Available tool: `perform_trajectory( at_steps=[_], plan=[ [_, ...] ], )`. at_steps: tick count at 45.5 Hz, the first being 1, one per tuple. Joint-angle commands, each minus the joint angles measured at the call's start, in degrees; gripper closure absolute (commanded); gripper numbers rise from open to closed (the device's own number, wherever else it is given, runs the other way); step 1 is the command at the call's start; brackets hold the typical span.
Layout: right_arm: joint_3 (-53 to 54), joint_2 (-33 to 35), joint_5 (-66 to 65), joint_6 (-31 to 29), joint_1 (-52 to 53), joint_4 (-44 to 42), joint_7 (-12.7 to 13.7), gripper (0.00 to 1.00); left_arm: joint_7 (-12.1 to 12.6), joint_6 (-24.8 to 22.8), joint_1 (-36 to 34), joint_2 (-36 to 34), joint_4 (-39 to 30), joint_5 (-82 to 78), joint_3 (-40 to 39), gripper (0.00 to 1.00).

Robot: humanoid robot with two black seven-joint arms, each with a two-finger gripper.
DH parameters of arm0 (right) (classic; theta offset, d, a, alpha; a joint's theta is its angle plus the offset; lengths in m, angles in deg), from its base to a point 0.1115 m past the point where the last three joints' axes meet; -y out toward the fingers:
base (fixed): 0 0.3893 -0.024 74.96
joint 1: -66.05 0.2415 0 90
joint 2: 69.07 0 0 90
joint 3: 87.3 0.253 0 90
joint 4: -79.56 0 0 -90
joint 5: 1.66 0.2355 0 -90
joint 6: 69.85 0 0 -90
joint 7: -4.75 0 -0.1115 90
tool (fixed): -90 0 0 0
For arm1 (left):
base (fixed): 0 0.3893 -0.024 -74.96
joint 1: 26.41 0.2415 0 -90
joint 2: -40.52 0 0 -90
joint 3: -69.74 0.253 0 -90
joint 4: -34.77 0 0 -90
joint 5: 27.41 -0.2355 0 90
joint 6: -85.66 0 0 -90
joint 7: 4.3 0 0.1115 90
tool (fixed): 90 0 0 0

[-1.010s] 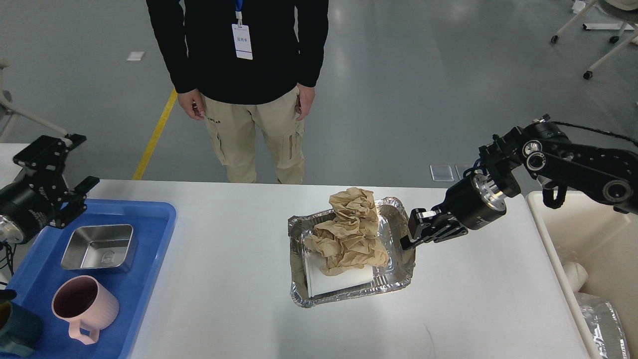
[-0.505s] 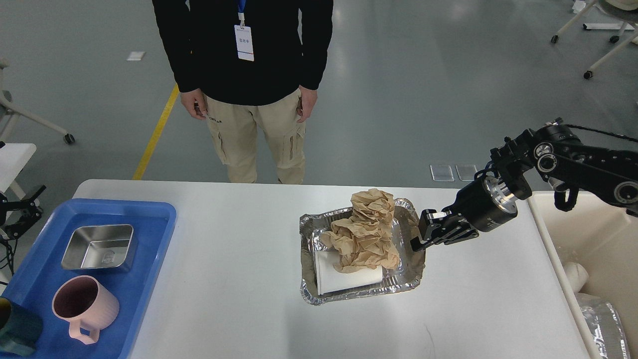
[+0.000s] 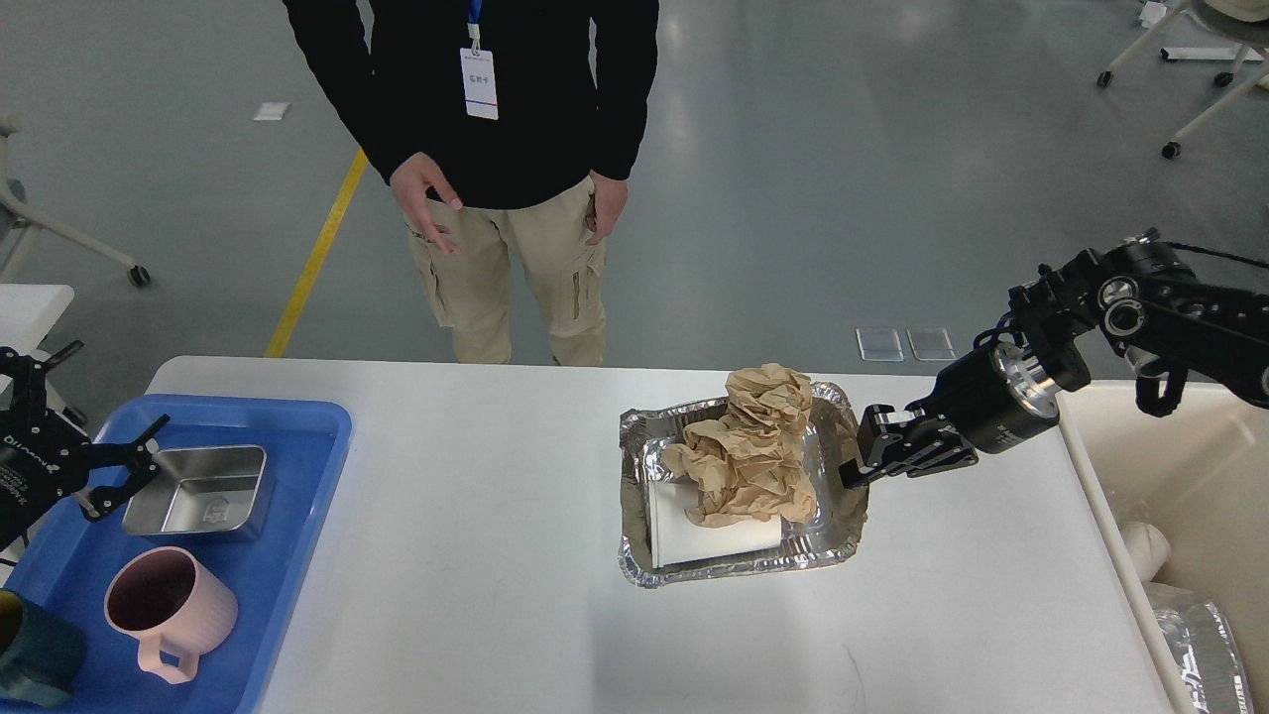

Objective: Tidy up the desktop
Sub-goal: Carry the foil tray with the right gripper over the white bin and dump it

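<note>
The white desktop [image 3: 476,595] spans the view. A crinkled foil tray [image 3: 634,496] hangs above its middle right, holding crumpled brown paper [image 3: 753,446] and a white paper piece [image 3: 694,531]. My right gripper [image 3: 853,474] is shut on the foil tray's right rim. My left gripper [image 3: 124,466] is at the far left, over the blue tray's left edge beside a steel box [image 3: 198,491], with its fingers spread and empty.
The blue tray [image 3: 297,436] at the left holds the steel box, a pink mug [image 3: 164,605] and a dark green cup [image 3: 35,659]. A beige bin [image 3: 1190,476] stands past the desktop's right edge. A person [image 3: 496,149] stands behind the far edge.
My right gripper has drawn the foil tray and its paper to the right, toward the bin. My left arm dropped out, then came back lower by the steel box. The person raised one hand.
</note>
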Motion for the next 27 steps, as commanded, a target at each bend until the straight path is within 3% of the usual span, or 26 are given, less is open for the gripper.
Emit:
perform_trajectory(
  at_steps=[1, 15, 21, 27],
  plan=[
    [0.20, 0.81, 0.07, -0.06, -0.09, 0.01, -0.02, 1.00, 4.32, 0.31, -1.17, -1.68, 0.05, 3.18, -0.19, 0.03],
    [0.29, 4.93, 5.95, -0.06, -0.61, -0.34, 0.06, 1.00, 3.71, -1.98, -3.28, -1.86, 2.41, 6.08, -0.28, 0.03],
    [0.29, 8.71, 8.15, -0.06, -2.28, -0.17, 0.15, 1.00, 0.11, -4.00, -3.20, -2.04, 3.38, 6.00, 0.25, 0.03],
    [0.20, 13.37, 9.91, -0.06, -4.04, 0.10, 0.42, 1.00, -0.33, -4.44, -2.93, -2.65, 4.17, 5.64, 0.60, 0.03]
  ],
)
